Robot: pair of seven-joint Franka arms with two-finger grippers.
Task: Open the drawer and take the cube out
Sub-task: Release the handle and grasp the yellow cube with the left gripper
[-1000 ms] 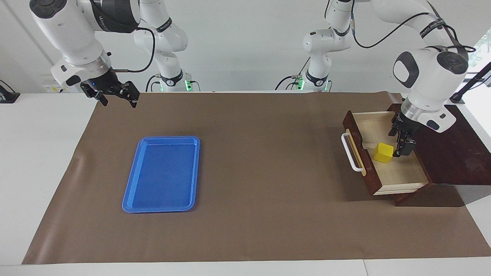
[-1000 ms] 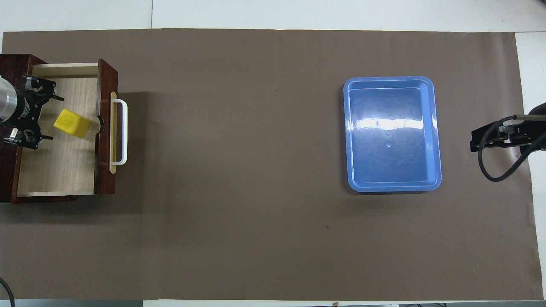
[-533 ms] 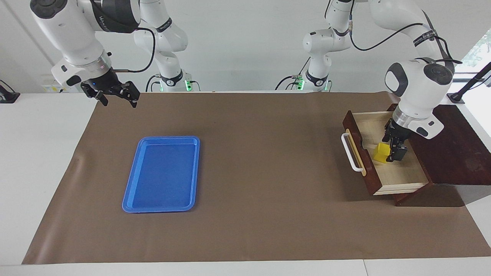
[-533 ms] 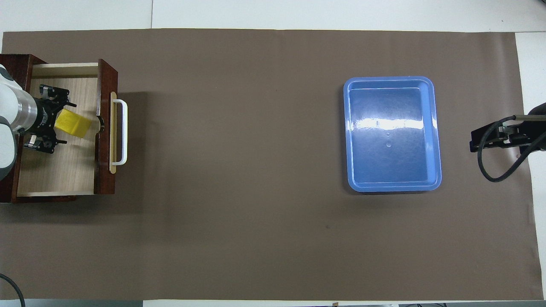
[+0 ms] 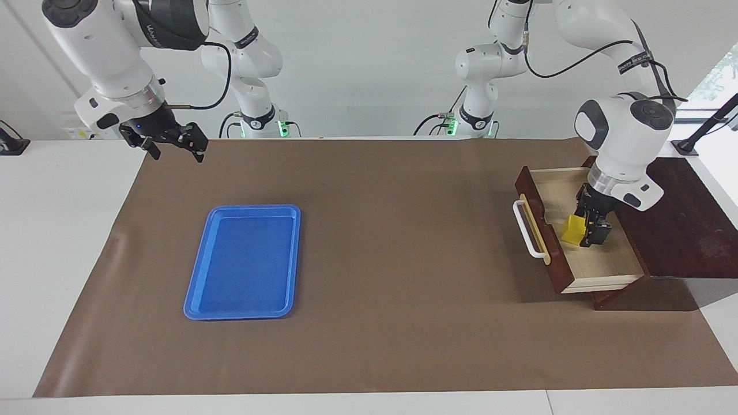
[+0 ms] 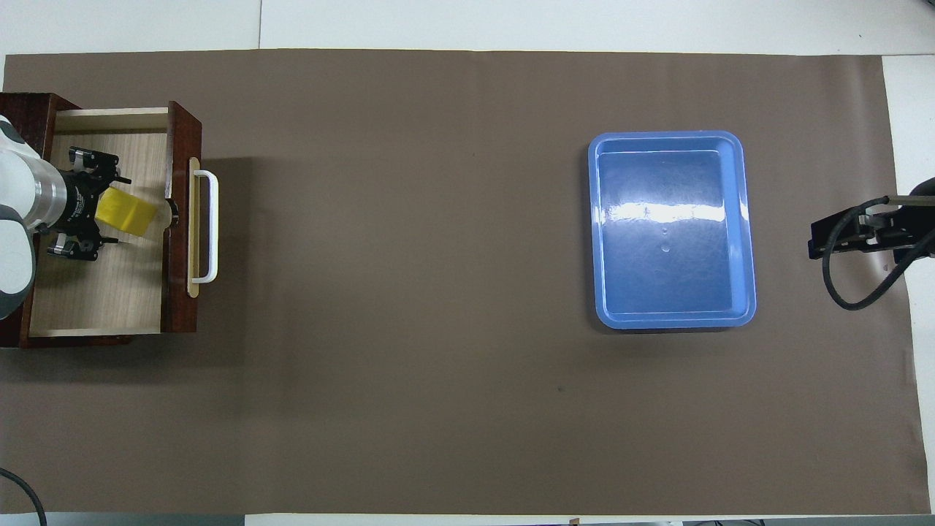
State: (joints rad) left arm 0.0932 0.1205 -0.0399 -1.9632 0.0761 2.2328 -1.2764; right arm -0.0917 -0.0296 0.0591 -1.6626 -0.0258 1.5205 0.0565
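The drawer (image 5: 602,270) stands pulled out of the dark wooden box (image 5: 686,225) at the left arm's end of the table, its white bar handle (image 5: 527,230) toward the middle. The yellow cube (image 5: 572,230) lies on the drawer's pale floor, close to the drawer's front. My left gripper (image 5: 589,233) is down inside the drawer, right against the cube and partly covering it. The overhead view shows the same cube (image 6: 131,213), drawer (image 6: 109,292) and left gripper (image 6: 86,206). My right gripper (image 5: 176,147) is open and empty, waiting in the air over the middle of the table's edge at the right arm's end.
A flat blue tray (image 5: 193,291) lies empty on the brown mat toward the right arm's end; it also shows in the overhead view (image 6: 746,219). The brown mat (image 5: 392,242) covers the table between the tray and the drawer.
My left gripper has moved straight down against the cube. The cube and drawer have not moved. The right arm barely shifted.
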